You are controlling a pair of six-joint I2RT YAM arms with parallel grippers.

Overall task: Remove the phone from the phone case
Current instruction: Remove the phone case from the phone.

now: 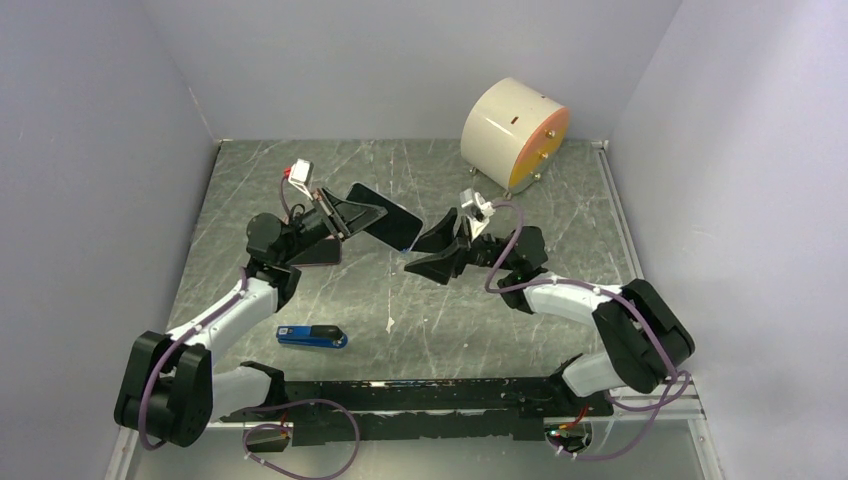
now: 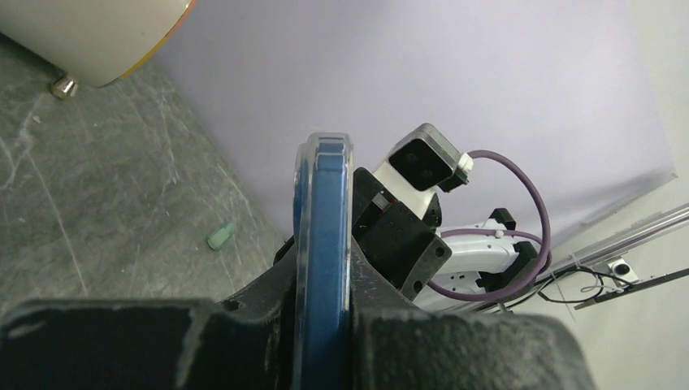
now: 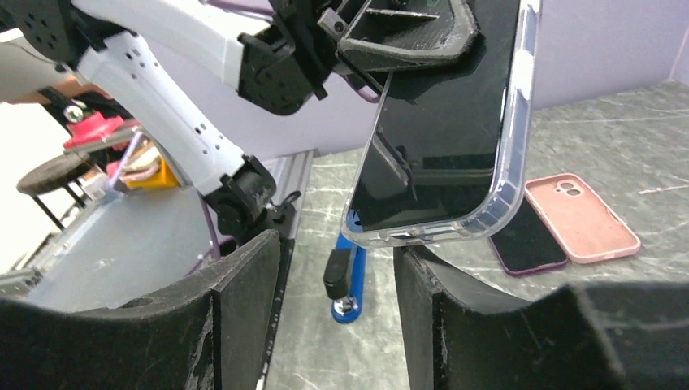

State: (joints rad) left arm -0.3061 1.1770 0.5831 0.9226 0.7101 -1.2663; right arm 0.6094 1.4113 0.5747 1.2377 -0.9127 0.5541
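Observation:
A phone with a black screen and blue sides sits in a clear case (image 1: 383,214) and is held off the table. My left gripper (image 1: 345,215) is shut on its left part. In the left wrist view the phone's blue edge (image 2: 323,244) stands between the pads of the left gripper (image 2: 323,280). My right gripper (image 1: 412,256) is open just below the phone's free right end. In the right wrist view the cased phone (image 3: 443,138) hangs above the open right gripper (image 3: 337,317), its lower end close over the right finger (image 3: 435,309), not clamped.
A pink phone case (image 3: 581,215) and a purple phone (image 3: 528,244) lie on the table under the left arm. A blue tool (image 1: 311,337) lies near the front. A white and orange cylinder (image 1: 515,135) stands at the back right. A small green piece (image 2: 220,236) lies on the table.

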